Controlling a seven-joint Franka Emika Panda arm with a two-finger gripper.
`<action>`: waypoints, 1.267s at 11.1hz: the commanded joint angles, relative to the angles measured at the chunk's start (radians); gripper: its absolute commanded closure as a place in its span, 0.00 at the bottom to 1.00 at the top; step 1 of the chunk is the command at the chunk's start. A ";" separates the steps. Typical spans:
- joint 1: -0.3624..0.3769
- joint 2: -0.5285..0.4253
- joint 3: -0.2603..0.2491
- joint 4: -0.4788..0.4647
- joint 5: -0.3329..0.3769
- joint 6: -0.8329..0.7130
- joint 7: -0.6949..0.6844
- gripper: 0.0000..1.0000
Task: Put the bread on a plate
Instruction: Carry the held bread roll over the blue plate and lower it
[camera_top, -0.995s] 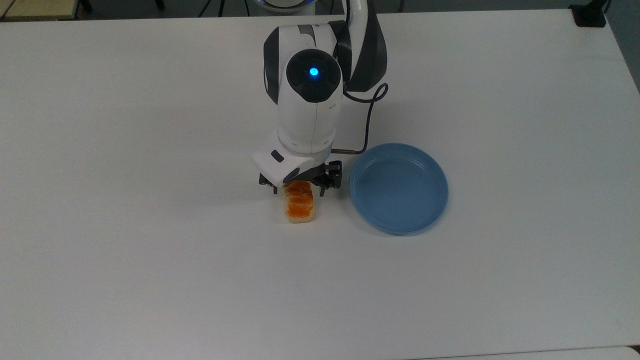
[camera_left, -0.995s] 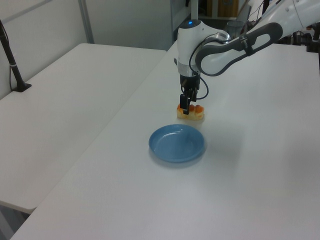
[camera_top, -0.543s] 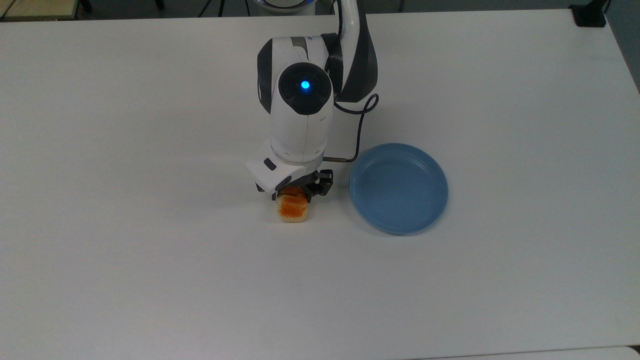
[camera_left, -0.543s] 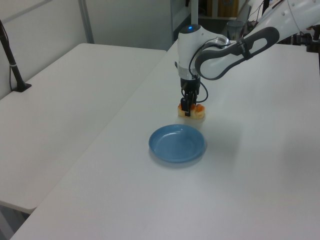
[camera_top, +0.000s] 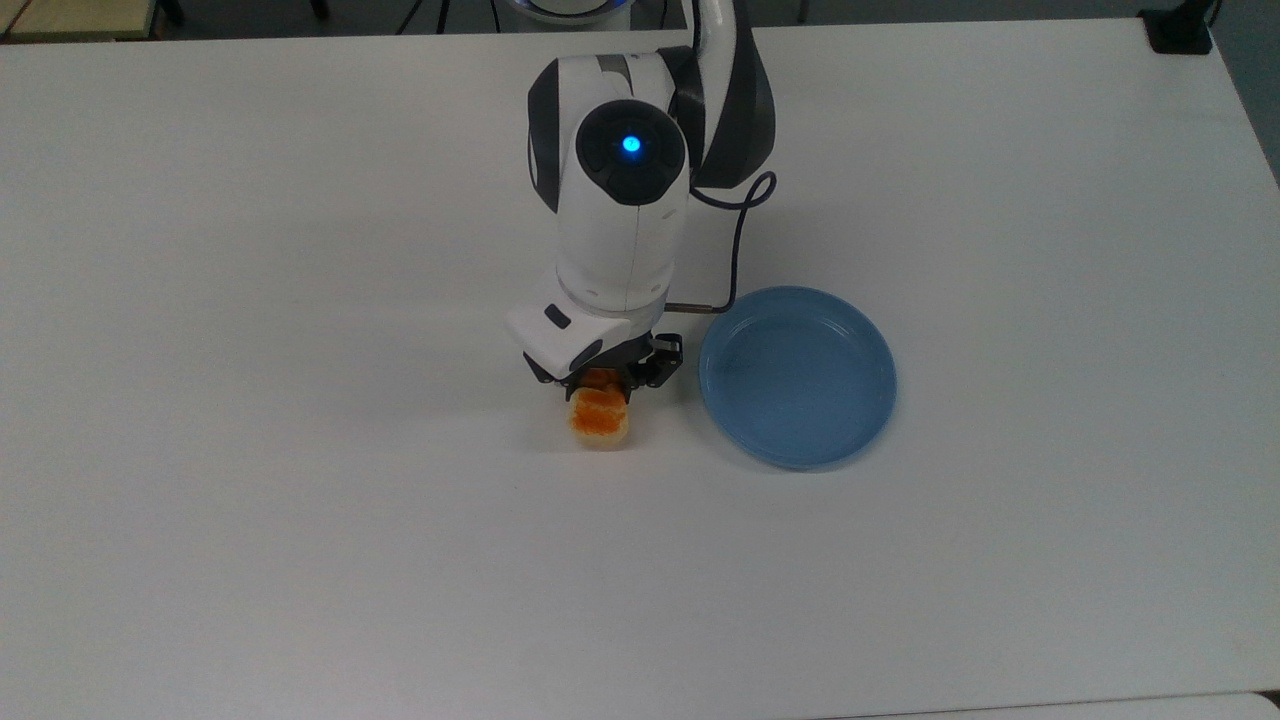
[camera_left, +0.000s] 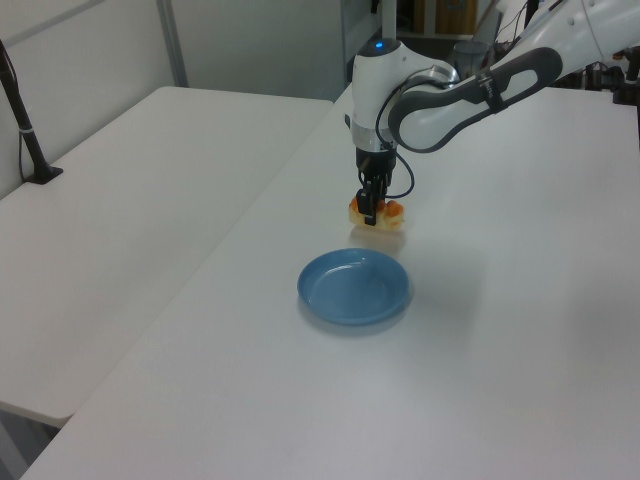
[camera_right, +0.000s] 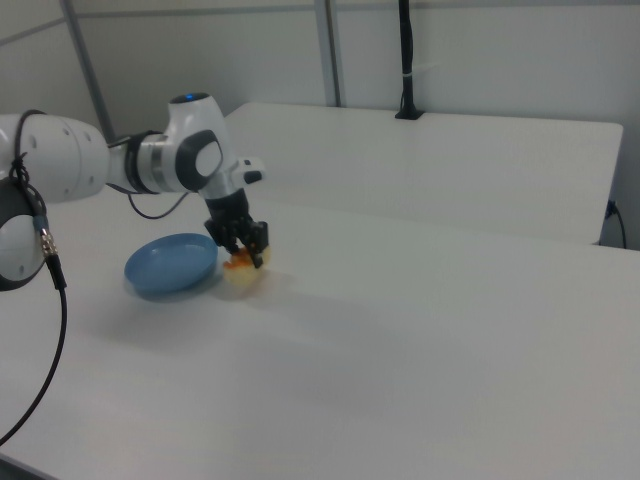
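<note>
The gripper points straight down over the white table with its jaws closed narrowly across the bread, pinching the toy loaf around its middle, so that in the top view the orange-brown glazed top and a pale cream edge stick out below the black fingers. In the left view the bread hangs clear of the tabletop with a faint shadow beneath it, and in the right view the loaf shows under the gripper as well. The light-blue plate sits flat on the table at the top view's right of the loaf, near it but apart, a strip of bare white surface running between the bread and the plate's raised rim. In the left view the plate lies nearer the camera than the gripper; in the right view the plate is at the right view's left of the loaf, its rim close to it. A dark cable loops from the arm's wrist down towards the plate's far-left rim in the top view. The table spreads bare and wide on all sides, its edges well away from both things, and a second white table stands alongside at the left view's left.
</note>
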 joint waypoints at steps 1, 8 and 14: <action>0.130 -0.058 -0.004 -0.023 -0.005 -0.060 0.065 0.48; 0.243 0.046 -0.004 0.033 -0.008 0.082 0.271 0.37; 0.223 -0.069 -0.010 0.028 -0.013 -0.040 0.256 0.00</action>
